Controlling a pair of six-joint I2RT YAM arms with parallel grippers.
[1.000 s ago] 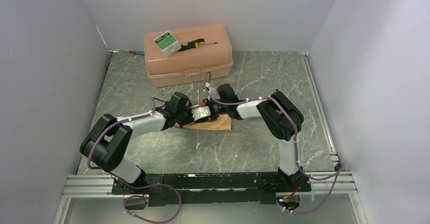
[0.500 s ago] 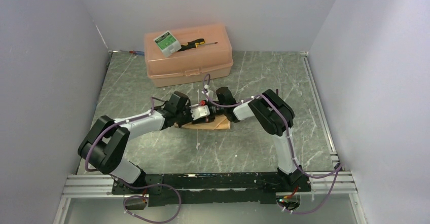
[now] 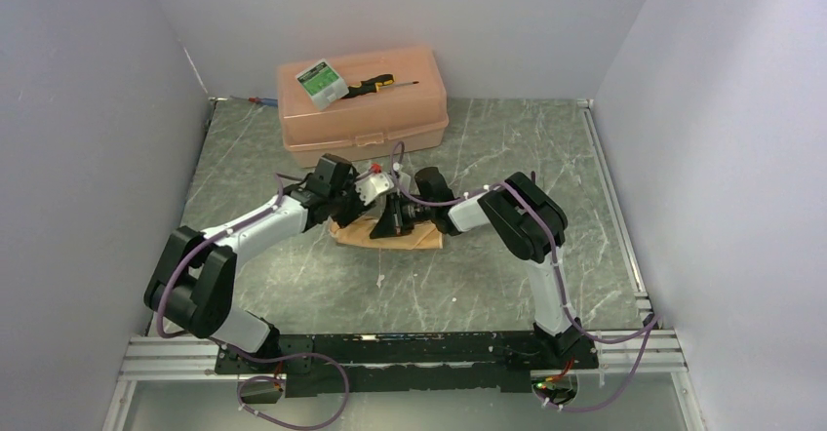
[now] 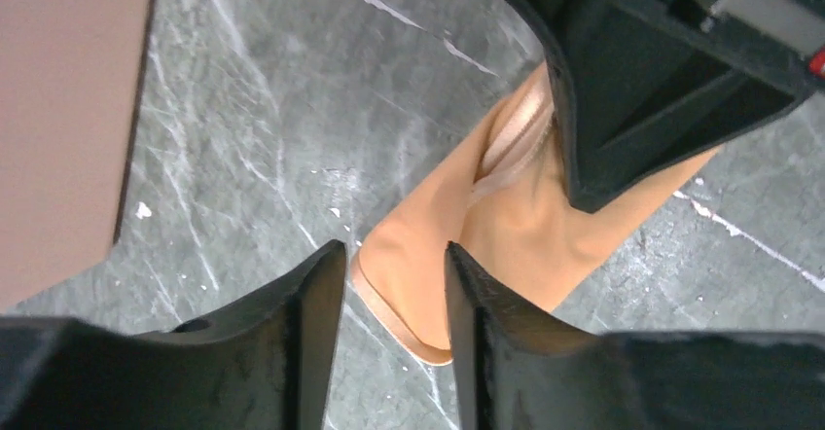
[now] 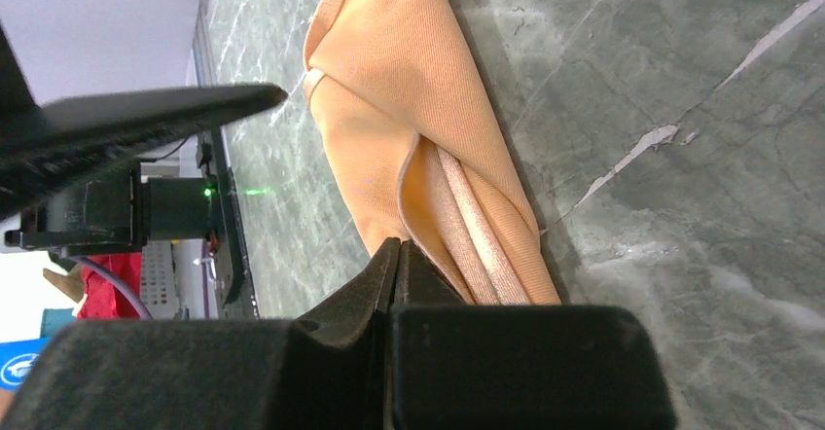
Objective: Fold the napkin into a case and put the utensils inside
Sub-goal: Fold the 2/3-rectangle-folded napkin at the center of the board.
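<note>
Peach-orange napkin [image 3: 424, 239], slightly shiny, folded into a narrow flat strip. Layered folds open along one long side; one end is slanted. Lies flat on the grey marbled bench [image 3: 488, 285], near mid-surface.

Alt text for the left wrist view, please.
The left tool has its two black fingers slightly apart above a folded peach-orange cloth napkin on a grey marbled table. The right tool covers the napkin's far part.

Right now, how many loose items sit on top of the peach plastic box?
2 on the box: a green-and-white packet at its left end, a screwdriver just right of it. None appears hidden.
</note>
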